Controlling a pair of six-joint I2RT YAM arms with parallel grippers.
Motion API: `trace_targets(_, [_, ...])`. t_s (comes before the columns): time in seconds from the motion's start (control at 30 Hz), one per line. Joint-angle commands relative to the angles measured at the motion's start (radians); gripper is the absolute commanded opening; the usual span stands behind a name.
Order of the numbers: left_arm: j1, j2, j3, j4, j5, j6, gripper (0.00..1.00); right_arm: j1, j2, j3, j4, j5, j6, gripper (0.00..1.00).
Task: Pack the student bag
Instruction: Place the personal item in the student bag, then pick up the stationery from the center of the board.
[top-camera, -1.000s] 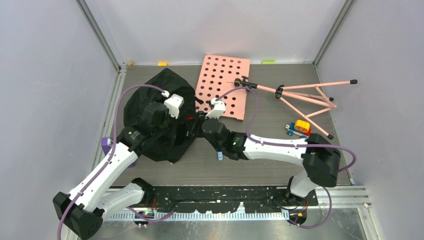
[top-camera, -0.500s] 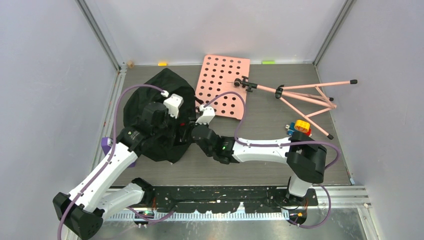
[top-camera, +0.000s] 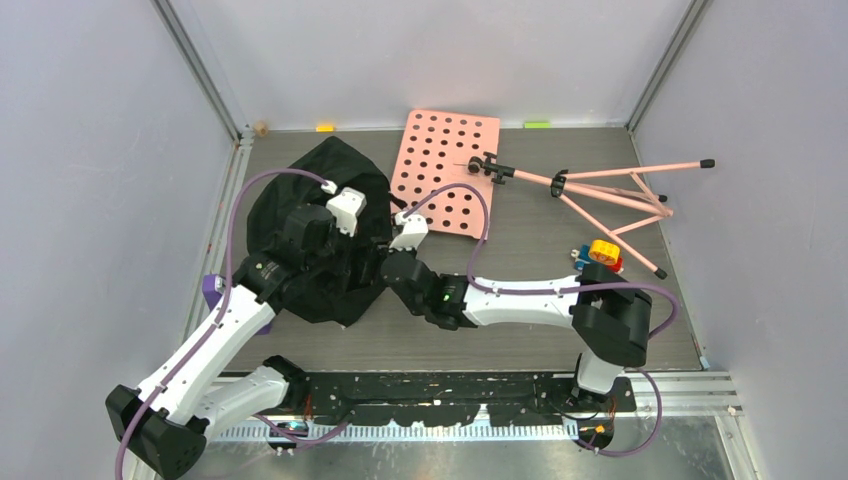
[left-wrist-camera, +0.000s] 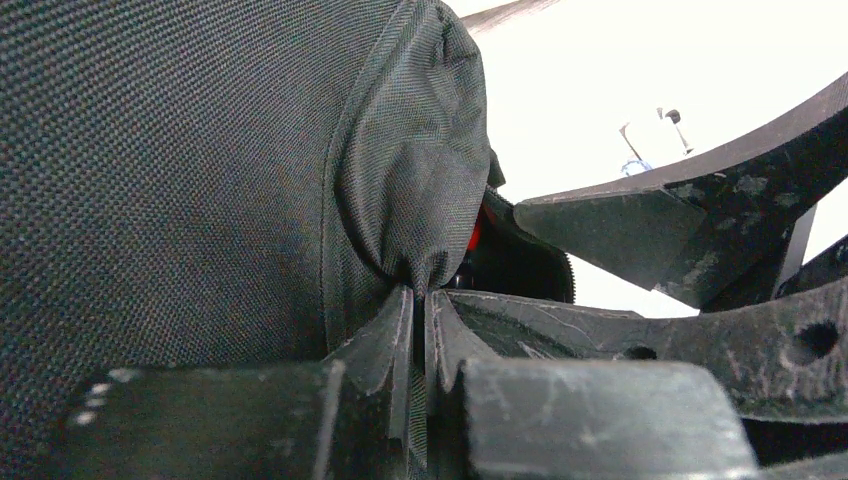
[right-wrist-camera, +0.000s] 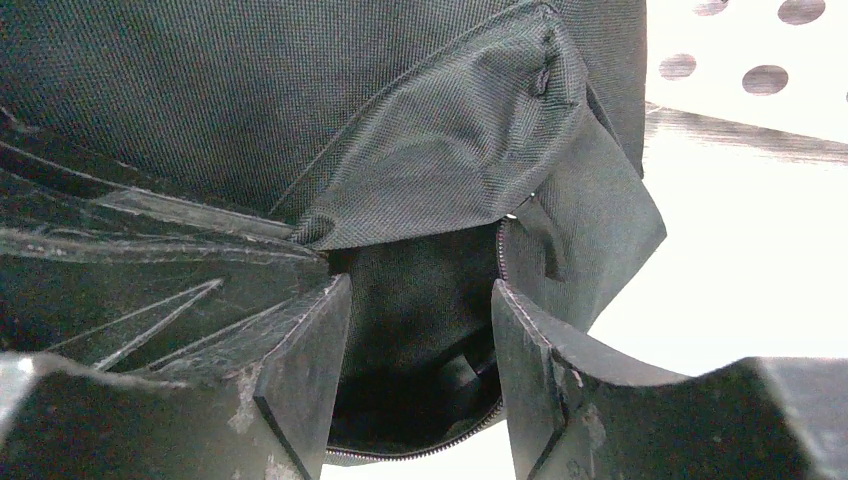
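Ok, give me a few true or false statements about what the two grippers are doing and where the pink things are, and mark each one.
1. The left gripper pinches a fold of the student bag. True.
2. The right gripper is shut on a zipper pull. False: its fingers are apart, at the bag's zippered opening.
3. The pink perforated board is packed inside the bag. False: it lies flat on the table beside the bag.
4. The pink folding stand is lying down, not standing upright. True.
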Motion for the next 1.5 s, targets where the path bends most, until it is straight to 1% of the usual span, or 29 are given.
trace_targets(0.0, [0.000, -0.030, 0.002, 0.031, -0.001, -0.002, 0.00, 0.016, -0.066, 0.027, 0.068, 0.026, -0.054, 0.59])
trace_targets(0.1, [0.000, -0.031, -0.002, 0.035, -0.005, -0.002, 0.00, 0.018, -0.118, -0.010, 0.064, 0.033, -0.091, 0.59])
trace_targets(0.17, [0.000, -0.025, -0.001, 0.034, -0.006, 0.000, 0.00, 0.015, -0.188, -0.031, 0.026, 0.043, -0.108, 0.61])
trace_targets(0.3, [0.000, -0.014, 0.001, 0.031, -0.007, 0.001, 0.00, -0.003, -0.296, -0.073, -0.103, 0.071, -0.157, 0.64])
trace_targets(0.37, [0.000, -0.014, 0.001, 0.032, -0.007, 0.001, 0.00, -0.041, -0.337, -0.091, -0.198, 0.046, -0.145, 0.65])
trace_targets(0.47, [0.000, -0.015, 0.001, 0.031, -0.012, 0.003, 0.00, -0.163, -0.368, -0.119, -0.385, -0.037, -0.107, 0.66])
trace_targets(0.5, [0.000, -0.015, 0.001, 0.030, -0.014, 0.003, 0.00, -0.188, -0.376, -0.127, -0.413, -0.081, -0.088, 0.67])
trace_targets(0.57, [0.000, -0.015, 0.000, 0.032, -0.015, 0.003, 0.00, -0.279, -0.376, -0.149, -0.508, -0.146, -0.065, 0.70])
trace_targets(0.63, [0.000, -0.013, -0.001, 0.031, -0.014, 0.003, 0.00, -0.323, -0.363, -0.165, -0.556, -0.195, -0.062, 0.71])
trace_targets(0.7, [0.000, -0.010, -0.001, 0.031, -0.015, 0.004, 0.00, -0.339, -0.337, -0.172, -0.594, -0.207, -0.068, 0.73])
trace_targets(0.77, [0.000, -0.008, -0.001, 0.031, -0.016, 0.004, 0.00, -0.346, -0.301, -0.178, -0.610, -0.215, -0.069, 0.75])
trace_targets(0.87, [0.000, -0.006, -0.001, 0.031, -0.017, 0.004, 0.00, -0.349, -0.229, -0.183, -0.602, -0.269, -0.063, 0.75])
trace_targets(1.1, [0.000, -0.008, -0.001, 0.028, -0.030, 0.007, 0.00, -0.348, -0.098, -0.171, -0.519, -0.373, -0.037, 0.75])
trace_targets(1.27, [0.000, -0.011, -0.001, 0.028, -0.038, 0.007, 0.00, -0.348, -0.051, -0.145, -0.533, -0.358, -0.035, 0.74])
trace_targets(1.47, [0.000, -0.009, -0.001, 0.028, -0.040, 0.009, 0.00, -0.344, -0.035, -0.130, -0.556, -0.321, -0.034, 0.69])
